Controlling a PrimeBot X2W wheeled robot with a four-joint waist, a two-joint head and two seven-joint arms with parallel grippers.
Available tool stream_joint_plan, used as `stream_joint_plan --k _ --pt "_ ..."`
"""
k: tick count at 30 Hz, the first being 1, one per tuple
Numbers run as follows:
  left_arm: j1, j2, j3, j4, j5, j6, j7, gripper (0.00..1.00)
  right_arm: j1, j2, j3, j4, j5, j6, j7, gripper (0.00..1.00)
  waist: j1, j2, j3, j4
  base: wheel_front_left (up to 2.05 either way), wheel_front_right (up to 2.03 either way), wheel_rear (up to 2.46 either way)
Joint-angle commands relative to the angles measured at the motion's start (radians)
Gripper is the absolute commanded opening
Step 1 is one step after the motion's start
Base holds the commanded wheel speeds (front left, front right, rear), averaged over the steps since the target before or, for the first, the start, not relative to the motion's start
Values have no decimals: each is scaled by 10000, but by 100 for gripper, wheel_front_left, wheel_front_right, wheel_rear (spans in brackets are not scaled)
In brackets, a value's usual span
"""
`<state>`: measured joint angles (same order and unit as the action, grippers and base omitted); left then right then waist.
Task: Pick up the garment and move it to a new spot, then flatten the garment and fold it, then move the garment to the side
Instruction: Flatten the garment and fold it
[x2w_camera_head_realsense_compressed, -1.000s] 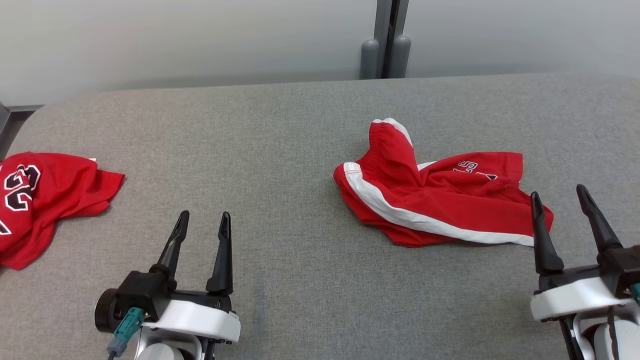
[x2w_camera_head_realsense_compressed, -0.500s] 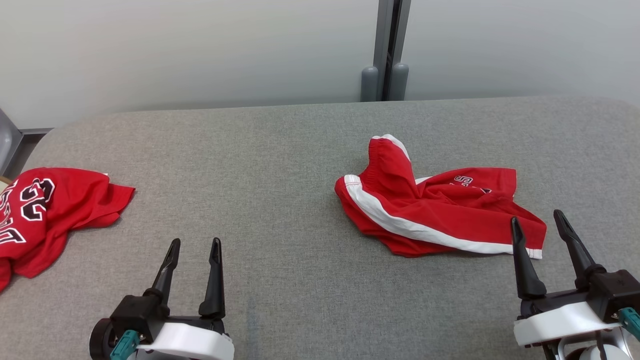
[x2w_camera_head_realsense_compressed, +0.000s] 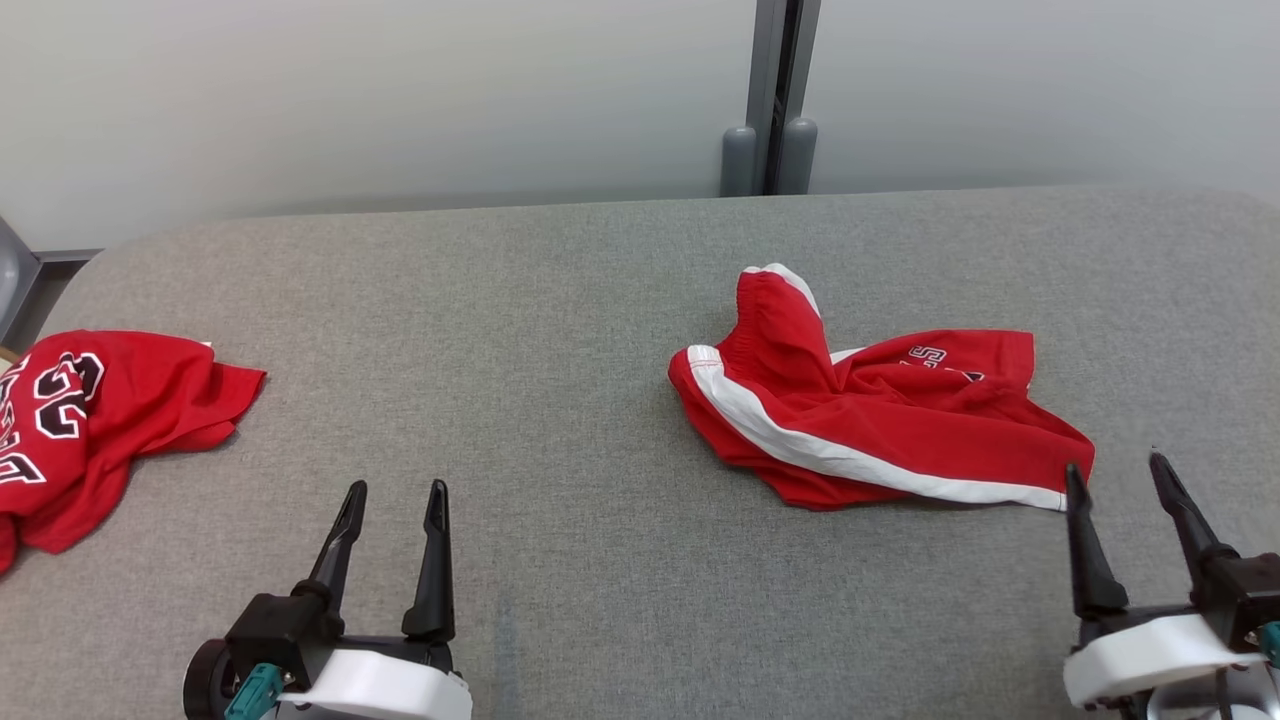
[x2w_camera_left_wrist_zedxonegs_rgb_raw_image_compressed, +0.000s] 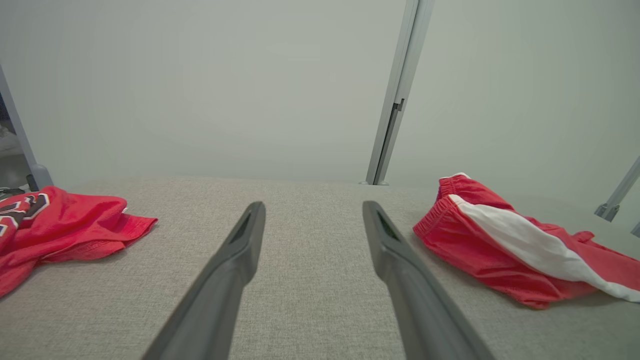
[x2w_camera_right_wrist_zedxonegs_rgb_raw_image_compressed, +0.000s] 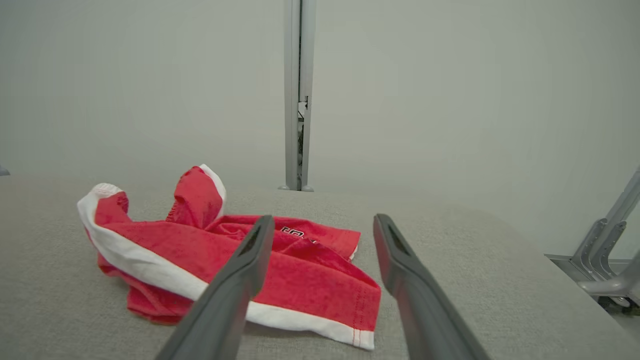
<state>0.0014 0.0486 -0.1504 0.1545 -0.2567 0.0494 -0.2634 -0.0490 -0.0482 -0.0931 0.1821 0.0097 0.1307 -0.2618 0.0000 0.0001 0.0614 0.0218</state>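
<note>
Now right hand beside red shorts, open, left hand open too

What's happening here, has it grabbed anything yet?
Nothing is held yet. Both grippers are open, low over the near edge of the grey padded table. The right gripper points at the near right corner of the crumpled red shorts with the white stripe. The left gripper is over bare table. A red jersey lies bunched at the table's left edge. No flattening or folding has started.
</note>
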Motion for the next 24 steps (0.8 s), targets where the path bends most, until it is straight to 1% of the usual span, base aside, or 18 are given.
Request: stream_joint_plan --k 1,5,10,11,12,16,22,23,24 --pt "-32 35 -3 -24 10 -21 -19 100 -70 -47 -338 452 -207 1 -48 100 0 -1 86 -5 0 0 0" --pt "-168 35 -27 -49 49 -34 -19 100 -372 -63 -981 1599 -678 1 -40 100 0 -1 305 18 0 0 0" --pt "-362 35 -41 -56 106 -72 -19 100 -1077 -298 -1499 3091 -1033 1 -40 100 0 -1 648 86 0 0 0" --pt "-397 35 -45 -55 134 -78 -19 100 -1246 -358 -1532 3364 -1098 1 -42 100 0 -1 728 107 0 0 0" --pt "-397 35 -45 -55 134 -78 -19 100 -1246 -358 -1532 3364 -1098 1 -42 100 0 -1 728 107 0 0 0" --pt "-544 34 -40 -43 204 -100 -19 100 -1891 -611 -1453 4385 -1311 1 -45 100 0 -1 1011 206 0 0 0" --pt "-716 34 9 -27 266 -125 -19 100 -2736 -928 -1088 5761 -1453 1 -47 100 0 -1 1299 373 0 0 0" --pt "-741 34 36 -19 280 -127 -19 100 -2933 -951 -892 6012 -1413 1 -47 87 0 -1 1338 406 0 0 0" --pt "-737 34 42 -8 283 -135 -19 100 -2988 -964 -803 6079 -1374 1 -46 80 0 -1 1349 421 0 0 0"
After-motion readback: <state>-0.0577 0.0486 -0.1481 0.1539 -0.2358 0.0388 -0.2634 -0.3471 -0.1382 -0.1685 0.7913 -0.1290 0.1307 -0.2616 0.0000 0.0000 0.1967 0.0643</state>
